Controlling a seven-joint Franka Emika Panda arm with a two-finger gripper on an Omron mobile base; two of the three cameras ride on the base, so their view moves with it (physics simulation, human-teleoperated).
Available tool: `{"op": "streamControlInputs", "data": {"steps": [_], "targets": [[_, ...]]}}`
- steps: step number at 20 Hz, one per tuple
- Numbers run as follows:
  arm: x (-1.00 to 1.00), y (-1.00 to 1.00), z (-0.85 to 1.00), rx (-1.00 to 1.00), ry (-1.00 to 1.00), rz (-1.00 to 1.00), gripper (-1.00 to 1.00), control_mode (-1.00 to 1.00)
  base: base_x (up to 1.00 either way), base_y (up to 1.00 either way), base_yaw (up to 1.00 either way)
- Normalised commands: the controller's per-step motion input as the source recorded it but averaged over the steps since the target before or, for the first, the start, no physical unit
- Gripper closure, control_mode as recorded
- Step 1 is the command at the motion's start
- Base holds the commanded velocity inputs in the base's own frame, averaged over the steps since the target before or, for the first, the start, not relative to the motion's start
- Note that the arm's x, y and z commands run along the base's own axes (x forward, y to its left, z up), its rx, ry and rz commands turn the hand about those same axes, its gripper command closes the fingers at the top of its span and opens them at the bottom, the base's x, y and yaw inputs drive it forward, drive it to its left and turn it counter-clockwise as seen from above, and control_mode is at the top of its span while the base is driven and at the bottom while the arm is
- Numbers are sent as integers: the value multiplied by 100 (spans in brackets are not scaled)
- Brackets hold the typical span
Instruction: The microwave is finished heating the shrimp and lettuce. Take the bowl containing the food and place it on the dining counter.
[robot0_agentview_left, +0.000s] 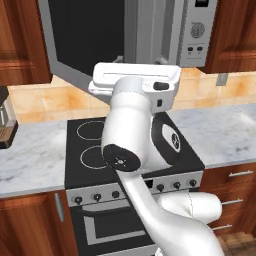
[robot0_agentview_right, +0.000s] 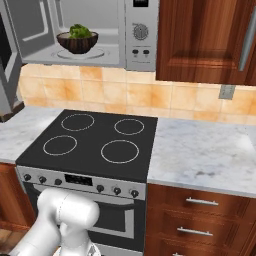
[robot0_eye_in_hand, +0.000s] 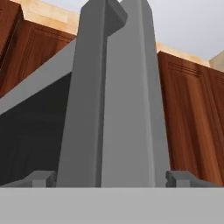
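The microwave (robot0_agentview_right: 140, 35) hangs above the stove with its door (robot0_agentview_left: 85, 40) swung open to the left. Inside it stands the dark brown bowl (robot0_agentview_right: 77, 45), upright, with the green lettuce (robot0_agentview_right: 79, 31) heaped in it. The shrimp are too small to make out. My gripper (robot0_eye_in_hand: 113, 178) is open, its fingertips (robot0_eye_in_hand: 41, 178) standing wide on either side of the door's grey edge (robot0_eye_in_hand: 113, 96), which rises close in front of them. From the left base view, my white hand (robot0_agentview_left: 135, 80) is held up at the door's lower edge. The dining counter is out of view.
A black-topped stove (robot0_agentview_right: 95, 137) with an oven lies below the microwave. Marble counters (robot0_agentview_right: 200, 150) run on both sides. Wood wall cabinets (robot0_agentview_right: 200, 40) flank the microwave. A dark appliance (robot0_agentview_left: 5, 122) stands on the left counter.
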Motion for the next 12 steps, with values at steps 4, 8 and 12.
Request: {"op": "streamControlInputs", "data": {"steps": [4,8,12], "targets": [[-81,14,-18,-4,-2,0,-100,-100,0,0,0],[1,68,0,-10,1,-4,-100,-100,0,0,0],[-34,-4,-2,0,0,-1,-100,-100,0,0,0]]}}
